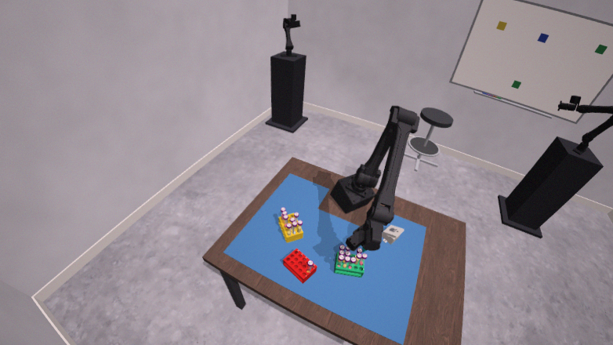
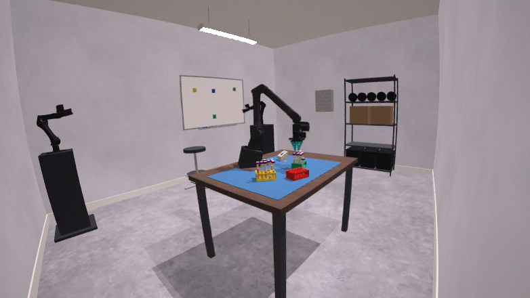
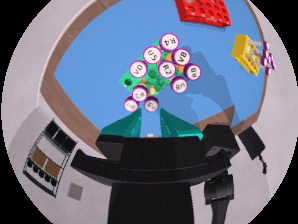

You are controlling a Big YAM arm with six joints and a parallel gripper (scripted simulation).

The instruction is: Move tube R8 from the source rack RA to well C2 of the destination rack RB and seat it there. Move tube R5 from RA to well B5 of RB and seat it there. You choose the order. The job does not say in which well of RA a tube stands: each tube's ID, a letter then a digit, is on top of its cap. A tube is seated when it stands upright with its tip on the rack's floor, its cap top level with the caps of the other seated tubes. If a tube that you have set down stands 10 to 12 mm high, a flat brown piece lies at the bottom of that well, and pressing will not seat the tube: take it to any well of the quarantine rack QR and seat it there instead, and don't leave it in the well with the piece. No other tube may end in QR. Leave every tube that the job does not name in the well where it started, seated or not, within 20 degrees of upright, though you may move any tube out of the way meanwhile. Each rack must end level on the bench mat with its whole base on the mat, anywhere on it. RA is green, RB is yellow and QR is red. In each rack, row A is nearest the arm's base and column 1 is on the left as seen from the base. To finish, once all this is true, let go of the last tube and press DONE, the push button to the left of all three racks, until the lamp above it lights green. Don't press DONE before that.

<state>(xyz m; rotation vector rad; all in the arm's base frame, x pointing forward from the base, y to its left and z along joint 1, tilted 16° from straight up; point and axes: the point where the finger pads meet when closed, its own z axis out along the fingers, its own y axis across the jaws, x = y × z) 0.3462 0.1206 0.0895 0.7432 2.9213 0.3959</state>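
The gripper (image 2: 297, 145) hangs above the near-base row of the green rack RA (image 1: 349, 268), its teal fingers set partly apart with nothing between them. The rack's capped tubes (image 3: 160, 70) stand just below the fingertips, untouched; some of their cap labels can be read in the wrist view. The red rack QR (image 1: 299, 265) sits nearer the table's front edge, and the yellow rack RB (image 1: 291, 229) towards its left edge.

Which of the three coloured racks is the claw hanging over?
The green rack: the gripper hangs right above its tubes, while the red rack and yellow rack stand apart.
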